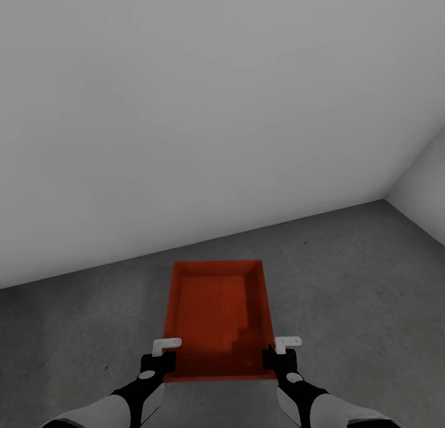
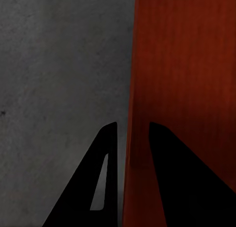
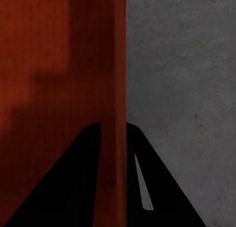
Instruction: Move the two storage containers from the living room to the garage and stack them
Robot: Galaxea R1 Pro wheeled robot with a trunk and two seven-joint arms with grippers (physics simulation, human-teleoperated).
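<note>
1. Grey concrete floor [image 1: 346,292], rough and matte, meets two plain grey walls [image 1: 216,107] at a corner on the head view's right.
2. Storage containers: one counted, an orange-red open bin [image 1: 216,310], long axis pointing away from the robot, directly ahead of it between the two arms; whether it rests on the floor or hangs just above it cannot be told.
3. Grippers: two counted.
4. Left gripper [image 1: 162,352]: at the bin's near left corner; in the left wrist view its two dark fingers [image 2: 98,178] straddle the bin's thin side wall, one inside, one outside, gripping it.
5. Right gripper [image 1: 277,351]: at the near right corner; in the right wrist view its fingers [image 3: 147,187] sit either side of the opposite wall, pinching it likewise.
</note>
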